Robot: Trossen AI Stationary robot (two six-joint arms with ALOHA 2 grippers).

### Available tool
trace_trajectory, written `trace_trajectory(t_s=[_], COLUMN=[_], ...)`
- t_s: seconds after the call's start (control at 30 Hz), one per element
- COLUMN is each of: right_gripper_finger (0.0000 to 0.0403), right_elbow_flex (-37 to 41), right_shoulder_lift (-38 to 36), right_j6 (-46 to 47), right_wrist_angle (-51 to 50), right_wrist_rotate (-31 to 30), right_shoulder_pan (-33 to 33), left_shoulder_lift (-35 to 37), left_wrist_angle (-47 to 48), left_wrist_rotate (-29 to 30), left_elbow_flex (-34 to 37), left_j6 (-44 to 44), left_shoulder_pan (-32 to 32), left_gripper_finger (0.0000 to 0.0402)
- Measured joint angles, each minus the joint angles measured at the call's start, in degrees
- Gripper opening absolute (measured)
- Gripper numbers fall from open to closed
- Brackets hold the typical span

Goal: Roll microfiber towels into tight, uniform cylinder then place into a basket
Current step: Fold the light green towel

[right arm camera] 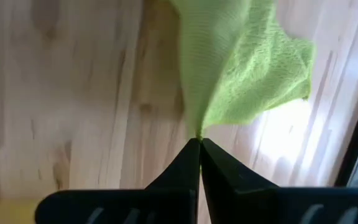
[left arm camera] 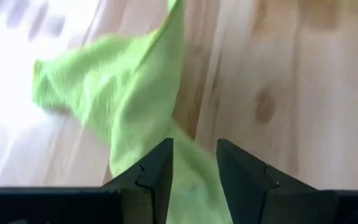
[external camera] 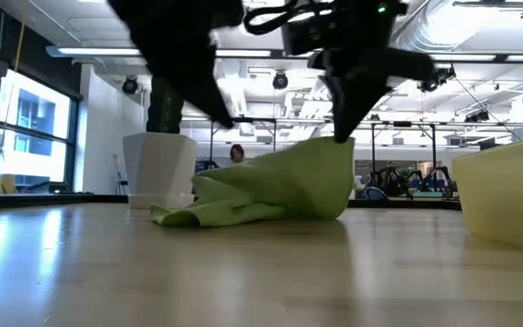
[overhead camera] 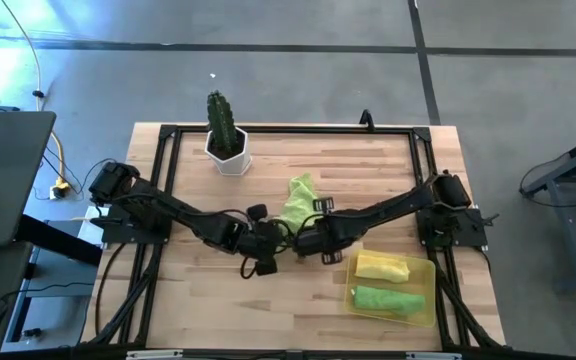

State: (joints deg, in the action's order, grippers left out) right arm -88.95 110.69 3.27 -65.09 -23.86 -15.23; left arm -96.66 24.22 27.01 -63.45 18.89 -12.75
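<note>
Two matte black jointed arms are showing thin black cables looping beside their wrists, each ending in a black gripper, the left gripper (left arm camera: 194, 171) and right gripper (right arm camera: 199, 163) both bearing flat, angular fingers that are tapering to blunt wedge tips.

No text, label, brand name, number or sign can be read in any of the four views.
</note>
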Motion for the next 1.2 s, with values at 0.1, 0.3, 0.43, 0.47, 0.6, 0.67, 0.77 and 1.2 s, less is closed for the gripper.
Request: trace_trajectory(t_s=[0.1, 0.3, 0.43, 0.47, 0.6, 0.67, 0.77, 1.2], right_gripper_finger=[0.0, 0.0, 0.0, 0.0, 0.0, 0.0, 0.0, 0.0], right_elbow_flex=[0.6, 4.3, 8.9, 10.0, 13.4, 13.9, 13.4, 12.1], right_shoulder_lift=[-1.4, -9.2, -15.3, -16.7, -21.3, -22.9, -24.2, -24.3], right_j6=[-2.5, -7.2, -10.0, -10.9, -17.7, -22.5, -27.4, -50.1], right_wrist_angle=[-1.4, -2.5, -0.5, 0.2, 0.7, 0.9, 2.1, 14.4], right_wrist_rotate=[-0.1, -3.6, -6.5, -7.6, -14.6, -19.6, -22.5, -24.3], right_shoulder_pan=[-1.4, -5.2, -8.6, -9.3, -12.5, -13.9, -14.8, -13.6], left_shoulder_lift=[0.0, -0.1, -0.3, -0.5, -1.1, -1.4, -1.7, -1.6], left_wrist_angle=[-4.9, -16.8, -24.5, -27.1, -35.7, -39.6, -42.6, -44.5], left_wrist_rotate=[-1.3, -8.5, -10.9, -11.5, -14.8, -16.8, -18.4, -31.2], left_elbow_flex=[-0.8, -0.8, -0.9, -0.9, -0.8, -0.9, -0.9, -0.9], left_j6=[-6.3, -17.5, -21.3, -22.3, -26.7, -27.6, -27.6, -24.6], left_shoulder_pan=[0.0, 0.6, 1.7, 2.2, 3.9, 5.2, 7.1, 13.5], left_gripper_finger=[0.0115, 0.0115, 0.0115, 0.0115, 0.0115, 0.0115, 0.0115, 0.0115])
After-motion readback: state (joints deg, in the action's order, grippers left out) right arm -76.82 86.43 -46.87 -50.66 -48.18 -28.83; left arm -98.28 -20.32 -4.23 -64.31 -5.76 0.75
